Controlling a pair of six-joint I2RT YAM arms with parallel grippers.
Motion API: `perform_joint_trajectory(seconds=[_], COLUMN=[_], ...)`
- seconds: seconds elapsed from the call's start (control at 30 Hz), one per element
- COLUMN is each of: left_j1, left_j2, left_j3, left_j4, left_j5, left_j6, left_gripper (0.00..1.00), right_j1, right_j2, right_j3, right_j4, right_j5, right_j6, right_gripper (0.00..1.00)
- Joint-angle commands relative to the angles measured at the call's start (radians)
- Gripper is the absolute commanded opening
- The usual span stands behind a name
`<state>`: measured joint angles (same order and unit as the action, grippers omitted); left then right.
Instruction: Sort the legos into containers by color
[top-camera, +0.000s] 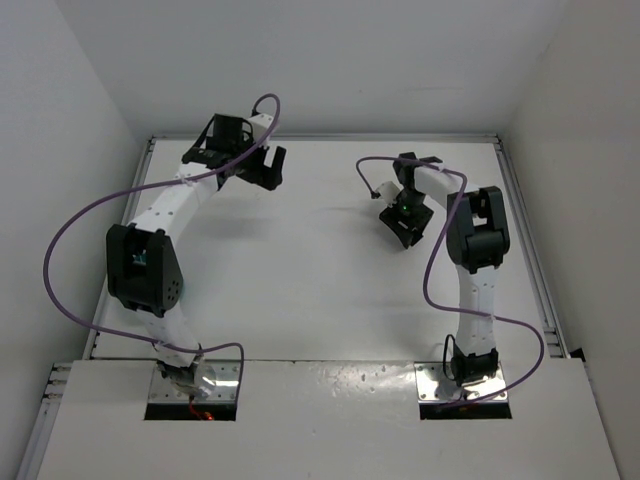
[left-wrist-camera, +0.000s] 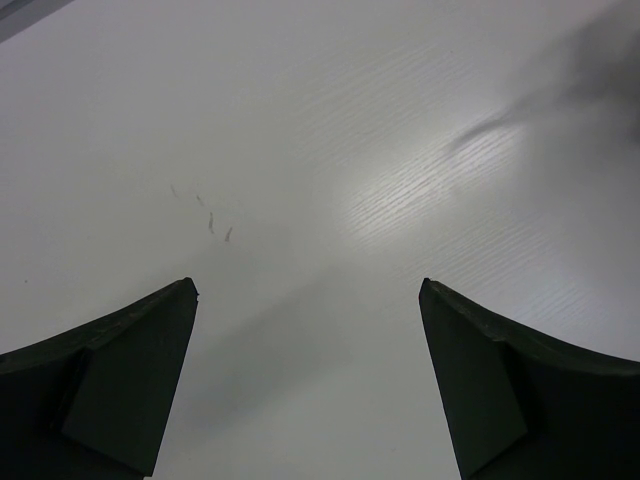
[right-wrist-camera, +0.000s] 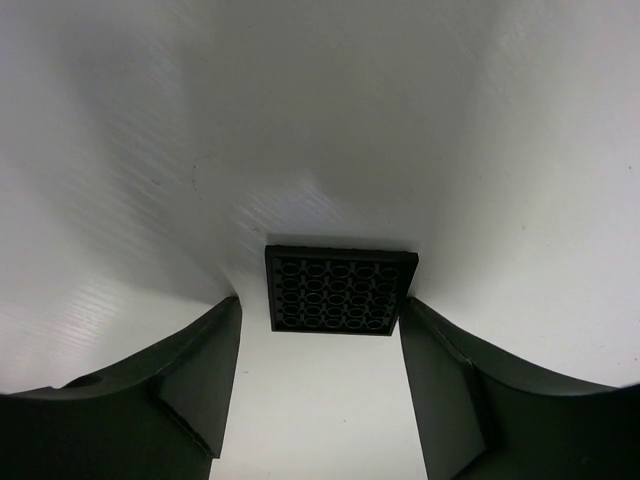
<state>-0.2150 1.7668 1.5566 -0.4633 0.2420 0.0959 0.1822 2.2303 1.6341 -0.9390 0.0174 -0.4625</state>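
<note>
No red or yellow legos show in any view, and only a sliver of the teal bowl shows, behind the left arm's elbow in the top view. A black square studded plate (right-wrist-camera: 340, 290) lies flat on the white table with its ringed side up. My right gripper (right-wrist-camera: 320, 303) is open, its fingertips on either side of the plate's near edge; the right fingertip (right-wrist-camera: 412, 312) is at the plate's corner, the left one stands a little apart. In the top view the right gripper (top-camera: 405, 230) points down at mid-right and hides the plate. My left gripper (top-camera: 262, 166) is open and empty at the far left, over bare table (left-wrist-camera: 308, 292).
White walls enclose the table (top-camera: 320, 280) on the left, back and right, with a raised rim along its edges. Purple cables (top-camera: 60, 250) loop off both arms. Faint scratch marks (left-wrist-camera: 212, 222) show on the table under the left gripper.
</note>
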Motion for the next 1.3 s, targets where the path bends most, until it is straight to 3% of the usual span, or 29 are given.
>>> perform_joint_trajectory(seconds=[0.0,0.37,0.57,0.63,0.77,0.87,1.0,1.07,1.27], left_j1=[0.016,0.025,0.037,0.086,0.160,0.174,0.184,0.184,0.128], left_j2=[-0.003,0.006,-0.003,-0.003,0.031,0.052,0.083,0.105,0.200], left_j3=[0.031,0.031,0.010,0.010,-0.001,-0.026,-0.044,-0.044,0.072], left_j4=[0.017,0.017,0.045,0.045,0.045,0.095,0.184,0.228,0.241], left_j5=[-0.007,-0.007,-0.049,0.017,0.387,0.527,0.606,0.640,0.658], left_j6=[-0.010,-0.010,-0.080,-0.126,-0.140,-0.214,-0.321,-0.383,-0.458], left_gripper=[1.00,1.00,1.00,1.00,1.00,1.00,0.94,0.86,0.73], right_j1=[0.002,0.002,0.002,0.002,0.011,0.036,0.102,0.125,0.220], right_j2=[0.080,0.120,0.100,0.082,0.060,0.042,0.052,0.065,0.106], right_j3=[-0.011,-0.020,0.067,0.128,0.257,0.370,0.470,0.528,0.629], right_j4=[0.057,0.066,0.022,-0.016,-0.081,-0.081,-0.081,-0.070,-0.019], right_j5=[-0.010,-0.010,-0.082,-0.167,-0.316,-0.419,-0.490,-0.505,-0.525], right_j6=[0.007,0.007,0.007,0.007,0.007,0.044,0.074,0.085,0.097], right_gripper=[0.63,0.48,0.29,0.24,0.19,0.17,0.17,0.16,0.16])
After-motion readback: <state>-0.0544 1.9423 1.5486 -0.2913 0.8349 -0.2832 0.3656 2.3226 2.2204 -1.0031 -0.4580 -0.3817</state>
